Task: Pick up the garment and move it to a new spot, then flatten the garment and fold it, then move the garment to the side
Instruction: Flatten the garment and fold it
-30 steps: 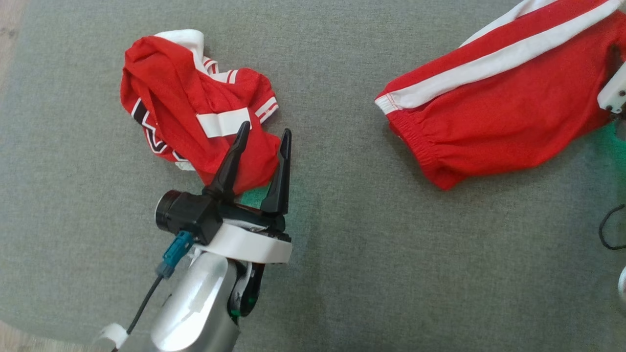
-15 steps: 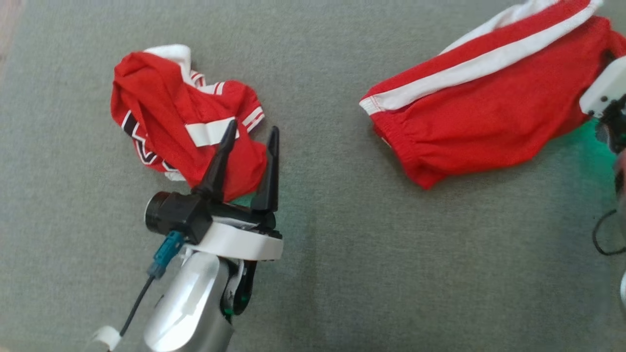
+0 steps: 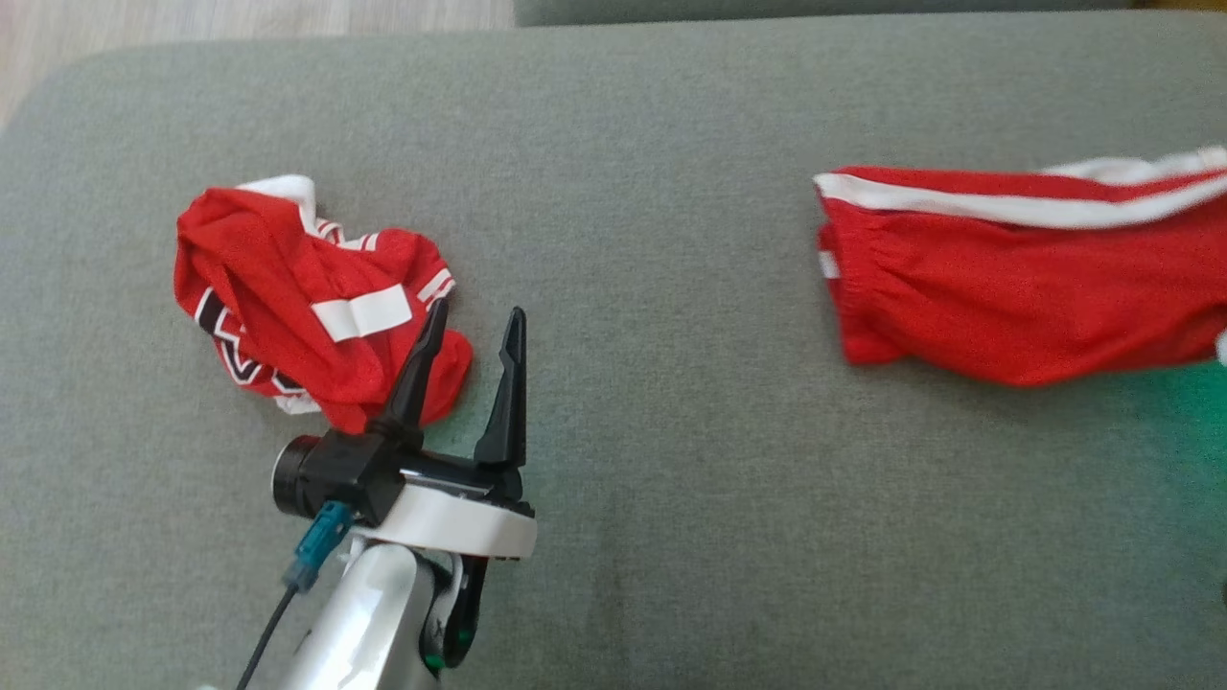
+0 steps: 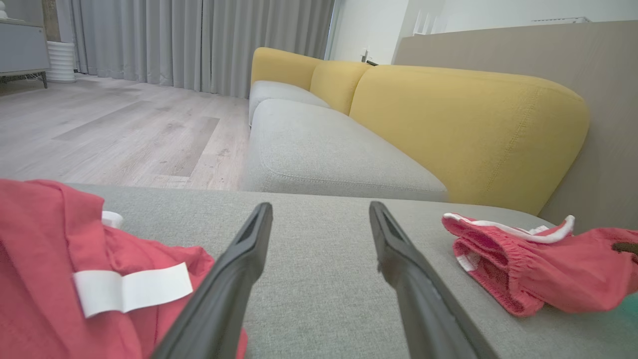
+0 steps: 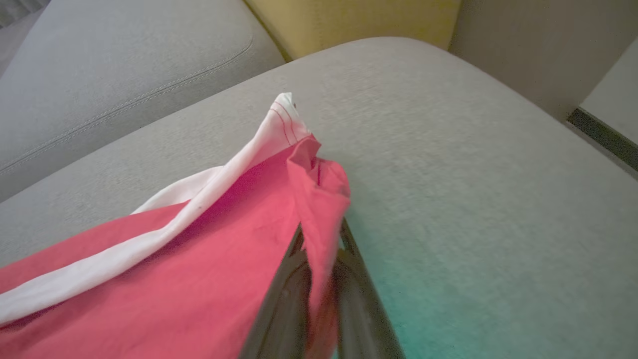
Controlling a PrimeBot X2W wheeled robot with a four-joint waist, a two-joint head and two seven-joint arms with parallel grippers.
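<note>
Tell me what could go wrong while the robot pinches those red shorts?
The right gripper is shut on just a thin fold of the red shorts, so they might slip out when lifted. The open left gripper sits right beside the crumpled red shirt and might snag it.

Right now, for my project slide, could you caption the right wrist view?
Close-up: right gripper shut on a fold of the white-striped red garment, grey cushion beneath.

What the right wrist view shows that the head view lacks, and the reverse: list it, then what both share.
Right wrist view: the right gripper shut on a fold of the red shorts; a yellow backrest. Head view: the open left gripper beside a crumpled red jersey. Both: the red shorts with white stripe, on the grey cushion.
</note>
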